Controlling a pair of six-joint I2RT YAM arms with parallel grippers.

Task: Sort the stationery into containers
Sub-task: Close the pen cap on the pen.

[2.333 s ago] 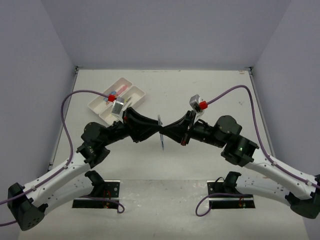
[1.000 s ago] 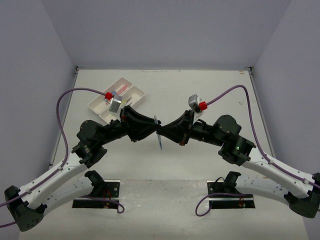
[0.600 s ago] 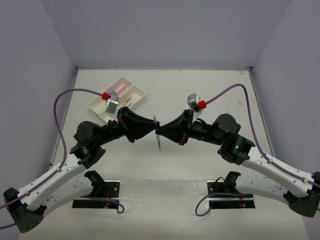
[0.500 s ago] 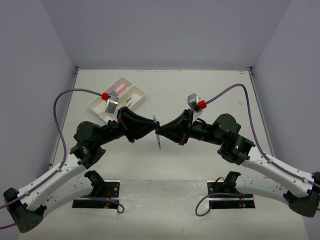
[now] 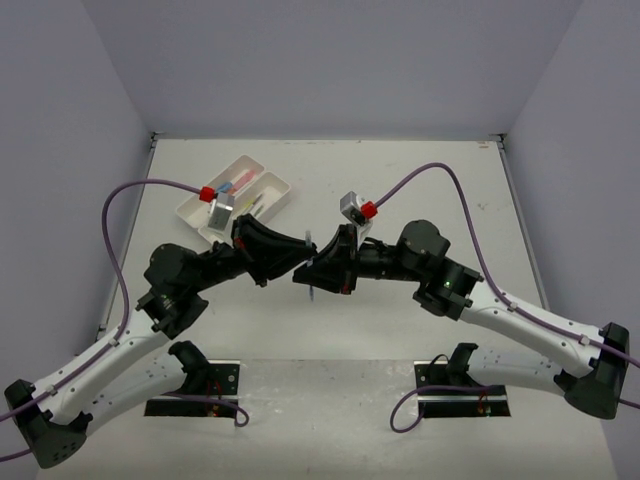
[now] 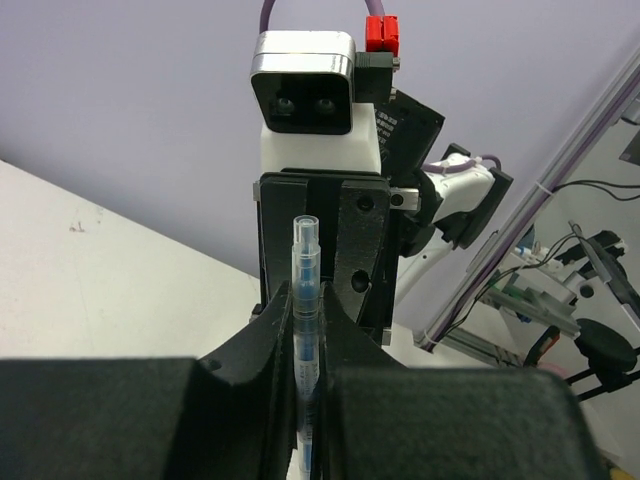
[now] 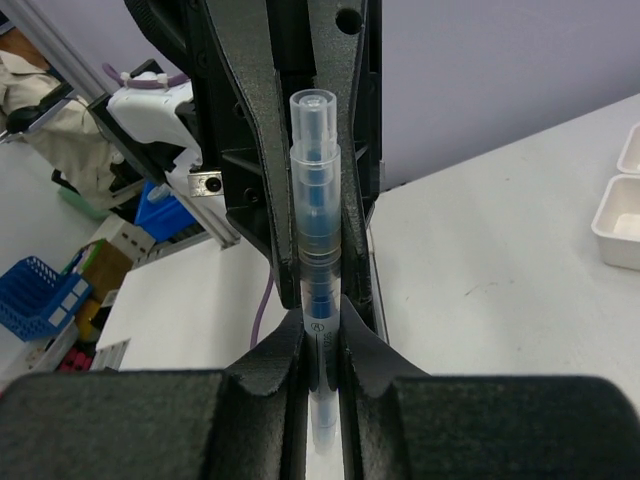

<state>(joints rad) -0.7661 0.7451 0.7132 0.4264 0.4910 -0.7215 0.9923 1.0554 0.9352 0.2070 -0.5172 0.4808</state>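
A thin blue-grey pen (image 5: 309, 241) stands upright above the table, between my two grippers, which meet tip to tip. My left gripper (image 5: 297, 262) is shut on the pen (image 6: 303, 270) in the left wrist view, its jaws pressed to the barrel. My right gripper (image 5: 304, 276) is shut on the same pen (image 7: 316, 190), lower on the barrel. Each wrist view shows the other gripper right behind the pen. The two white trays (image 5: 238, 196) lie side by side at the back left, holding a pink marker (image 5: 232, 185) and thin pens.
A corner of the trays (image 7: 622, 205) shows at the right edge of the right wrist view. Purple cables arc over both arms. Grey walls enclose the table at the back and sides.
My right arm has moved left, closing the gap to my left gripper, so the fingertips now overlap around the pen. The left arm has drawn back slightly to the left.
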